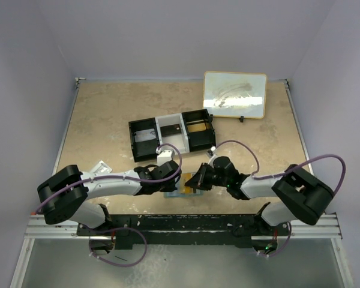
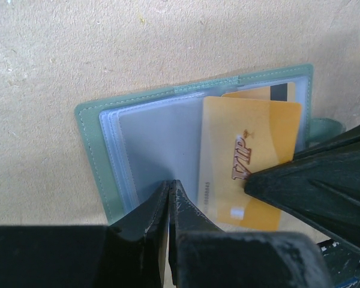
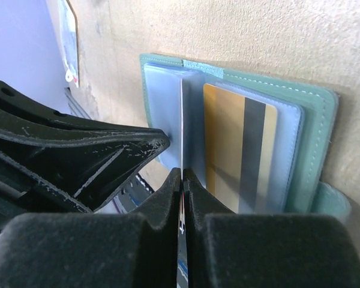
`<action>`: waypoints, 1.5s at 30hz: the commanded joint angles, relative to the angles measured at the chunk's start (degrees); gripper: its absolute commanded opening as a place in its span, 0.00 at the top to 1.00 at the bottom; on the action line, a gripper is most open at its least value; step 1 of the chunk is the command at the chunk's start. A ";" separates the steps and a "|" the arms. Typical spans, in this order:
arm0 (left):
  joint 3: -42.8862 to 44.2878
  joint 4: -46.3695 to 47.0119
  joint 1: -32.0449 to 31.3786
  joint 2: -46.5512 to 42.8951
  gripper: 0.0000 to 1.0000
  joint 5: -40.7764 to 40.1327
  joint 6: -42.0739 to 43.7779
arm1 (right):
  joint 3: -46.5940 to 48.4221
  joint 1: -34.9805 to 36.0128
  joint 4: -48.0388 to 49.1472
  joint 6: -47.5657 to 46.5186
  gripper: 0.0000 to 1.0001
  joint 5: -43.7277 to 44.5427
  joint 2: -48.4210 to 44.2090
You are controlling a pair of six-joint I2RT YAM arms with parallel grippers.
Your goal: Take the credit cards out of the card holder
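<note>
The card holder (image 2: pixel 90 144) lies open near the table's front edge, grey-green outside with clear sleeves; it also shows in the right wrist view (image 3: pixel 315 120) and the top view (image 1: pixel 171 193). My right gripper (image 3: pixel 182 174) is shut on an orange-tan credit card (image 2: pixel 252 138), seen edge-on in the right wrist view (image 3: pixel 182 120) and sticking partly out of its sleeve. My left gripper (image 2: pixel 170 185) is shut, its tips resting on a clear sleeve. A second orange card with a dark stripe (image 3: pixel 240 150) sits in a sleeve. No dark card shows in the holder.
A black-and-white three-compartment tray (image 1: pixel 171 135) stands behind the grippers. A framed white board (image 1: pixel 235 95) leans at the back right. A clear packet (image 1: pixel 99 168) lies at the left. Both grippers (image 1: pixel 187 180) meet over the holder.
</note>
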 commanded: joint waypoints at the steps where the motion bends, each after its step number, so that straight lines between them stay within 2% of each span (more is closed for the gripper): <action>1: -0.38 -4.12 -0.16 0.30 1.00 -1.88 0.36 | 1.36 -0.45 -8.26 -2.30 0.96 3.83 -5.67; 8: -0.13 -4.28 -0.18 -2.90 1.00 -2.26 -0.03 | 3.30 -0.49 -20.84 -5.51 0.97 10.17 -16.31; 14: 3.07 -7.66 -0.18 -7.86 0.91 -3.97 1.98 | 3.20 -0.50 -27.76 -8.69 0.96 16.34 -25.96; 18: 7.66 -14.67 -0.18 -10.30 0.80 -8.68 5.30 | 2.70 -0.54 -28.32 -13.52 0.96 18.57 -31.87; 21: 11.80 -21.17 -0.09 -12.70 0.61 -14.38 8.75 | 2.80 -0.52 -28.15 -18.92 0.96 20.17 -35.66; 23: 14.26 -24.64 0.59 -14.39 0.52 -18.18 11.67 | 2.20 -0.54 -25.64 -23.82 0.96 20.48 -37.41; 28: 17.82 -30.75 9.16 -17.84 0.40 -19.69 18.06 | 4.15 -0.53 -25.43 -35.03 0.97 25.29 -40.34; 31: 18.13 -32.88 12.67 -19.88 0.36 -22.31 21.28 | 6.36 -0.54 -29.23 -38.66 1.00 34.75 -40.14; 33: 18.10 -33.06 13.10 -22.26 0.34 -25.98 21.92 | 7.83 -0.59 -29.34 -44.11 1.00 37.45 -38.97; 39: 14.78 -30.14 13.97 -26.12 0.33 -32.54 24.07 | 14.47 -4.48 -27.00 -55.30 1.00 33.63 -29.26; 42: 11.06 -26.76 14.33 -27.56 0.32 -32.82 24.79 | 17.77 -7.10 -25.29 -60.43 1.00 31.79 -24.15; 45: 11.74 -26.67 15.14 -26.13 0.31 -32.12 24.54 | 20.21 -10.18 -21.25 -66.20 1.00 33.00 -18.82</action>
